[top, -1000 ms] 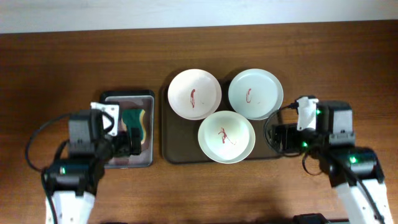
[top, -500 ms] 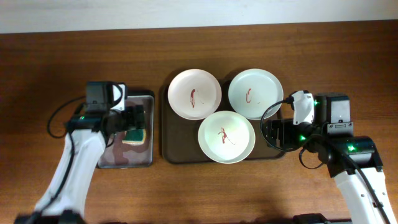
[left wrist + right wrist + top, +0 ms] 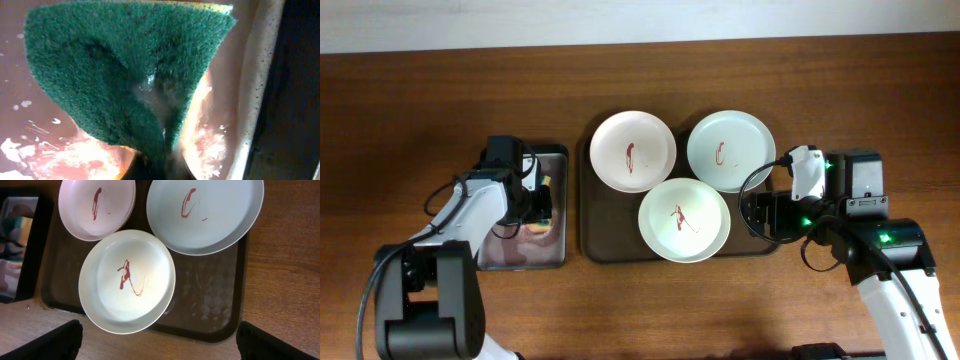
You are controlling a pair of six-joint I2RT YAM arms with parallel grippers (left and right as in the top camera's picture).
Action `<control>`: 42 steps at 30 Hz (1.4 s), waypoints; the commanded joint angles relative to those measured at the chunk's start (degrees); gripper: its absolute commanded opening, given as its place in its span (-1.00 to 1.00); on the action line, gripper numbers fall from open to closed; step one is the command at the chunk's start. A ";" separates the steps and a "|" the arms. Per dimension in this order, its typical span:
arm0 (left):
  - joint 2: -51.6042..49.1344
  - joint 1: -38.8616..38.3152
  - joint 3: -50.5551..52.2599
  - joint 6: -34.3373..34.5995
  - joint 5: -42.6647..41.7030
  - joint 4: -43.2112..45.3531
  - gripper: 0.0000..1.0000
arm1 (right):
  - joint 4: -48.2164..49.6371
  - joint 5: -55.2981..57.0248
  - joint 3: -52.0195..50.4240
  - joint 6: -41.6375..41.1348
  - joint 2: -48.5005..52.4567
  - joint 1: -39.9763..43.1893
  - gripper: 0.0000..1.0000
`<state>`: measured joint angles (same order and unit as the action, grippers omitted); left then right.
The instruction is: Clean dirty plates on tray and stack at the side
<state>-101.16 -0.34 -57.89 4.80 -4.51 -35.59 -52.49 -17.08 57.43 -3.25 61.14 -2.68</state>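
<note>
Three white plates with red smears lie on the dark brown tray (image 3: 605,245): one far left (image 3: 633,150), one far right (image 3: 730,150), one near the middle (image 3: 684,219). My left gripper (image 3: 533,205) is down in the grey pan, shut on a green scouring sponge (image 3: 125,75) that folds up between its jaws (image 3: 160,167). My right gripper (image 3: 760,215) hovers open over the tray's right end. From the right wrist, the near plate (image 3: 127,280) lies between the dark fingertips (image 3: 55,340), with the other two plates (image 3: 97,207) (image 3: 205,212) beyond on the tray (image 3: 210,305).
The grey metal pan (image 3: 515,255) stands left of the tray, wet with pinkish water, its speckled rim (image 3: 255,100) beside the sponge. Bare wooden table (image 3: 840,90) surrounds tray and pan. A white wall strip runs along the far edge.
My left arm came down into the pan and its gripper closed on the sponge. The right gripper shifted slightly towards the tray, still open.
</note>
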 commanded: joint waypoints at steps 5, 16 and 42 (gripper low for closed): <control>-0.04 0.26 -5.20 -0.07 3.69 -5.60 0.77 | -0.02 -0.31 1.29 -0.39 0.09 -0.31 0.97; -0.13 0.24 -3.91 1.31 3.23 -3.17 0.53 | -0.07 -0.31 1.29 -0.42 0.09 -0.31 0.97; 3.89 0.24 -5.11 2.05 -5.79 -8.04 -1.00 | 0.96 -1.62 1.29 -0.26 13.44 -0.44 0.91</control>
<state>-98.98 -0.30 -62.06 6.94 -7.25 -42.83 -51.44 -17.10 57.58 -3.27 69.82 -2.68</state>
